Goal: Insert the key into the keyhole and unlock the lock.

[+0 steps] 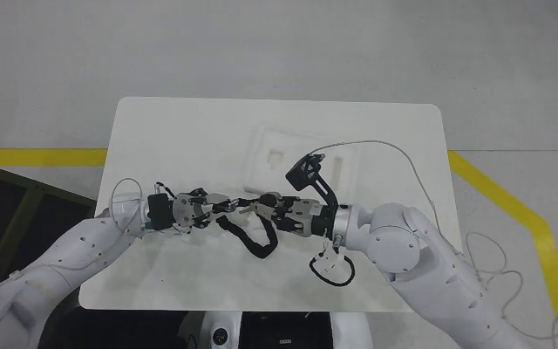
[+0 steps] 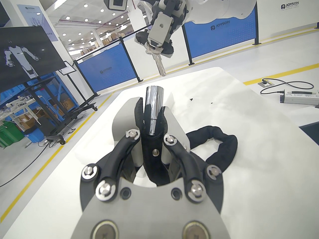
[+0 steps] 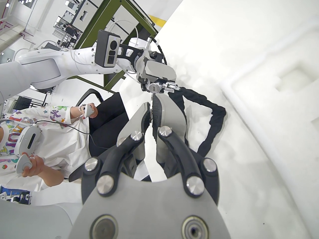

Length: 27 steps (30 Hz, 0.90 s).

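Bright metal, black cloth, matt white surfaces

The lock (image 2: 154,100) barrel is chromed metal, smooth and mirror-glossy, and its loop (image 2: 219,140) is sleeved in black woven cloth, matt and wrinkled. The key (image 2: 160,64) is a duller silvery metal, and the ring (image 2: 153,48) at its head looks like braided wire. The left gripper (image 2: 150,106) and right gripper (image 3: 152,105) both have satin grey metal plates, matt black plastic links and shiny screw heads, with black ribbed rubbery pads (image 3: 155,118). The table (image 1: 174,131) is smooth matt white. The tray (image 1: 261,140) looks like grainy white foam.
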### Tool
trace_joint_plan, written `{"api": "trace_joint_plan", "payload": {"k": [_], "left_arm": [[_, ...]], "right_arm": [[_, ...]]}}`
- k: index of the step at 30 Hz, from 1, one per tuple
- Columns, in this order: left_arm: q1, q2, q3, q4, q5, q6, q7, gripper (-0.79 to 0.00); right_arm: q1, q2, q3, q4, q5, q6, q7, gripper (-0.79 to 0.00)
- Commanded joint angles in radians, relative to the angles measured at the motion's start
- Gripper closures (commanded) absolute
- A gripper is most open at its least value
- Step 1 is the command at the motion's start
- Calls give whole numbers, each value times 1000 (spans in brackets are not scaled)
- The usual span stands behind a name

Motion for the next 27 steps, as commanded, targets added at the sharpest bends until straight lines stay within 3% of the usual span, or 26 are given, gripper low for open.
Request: {"api": "trace_joint_plan", "payload": {"k": [1, 17, 27], "left_arm": [[-8, -1, 15, 7, -12, 5, 5, 0], [-8, -1, 15, 7, -12, 5, 5, 0], [-8, -1, 15, 7, -12, 5, 5, 0]], "right_arm": [[0, -2, -6, -7, -9, 13, 2, 0], [45, -38, -105, -46, -184, 187, -44, 0], [32, -48, -109, -64, -221, 217, -42, 0]]}}
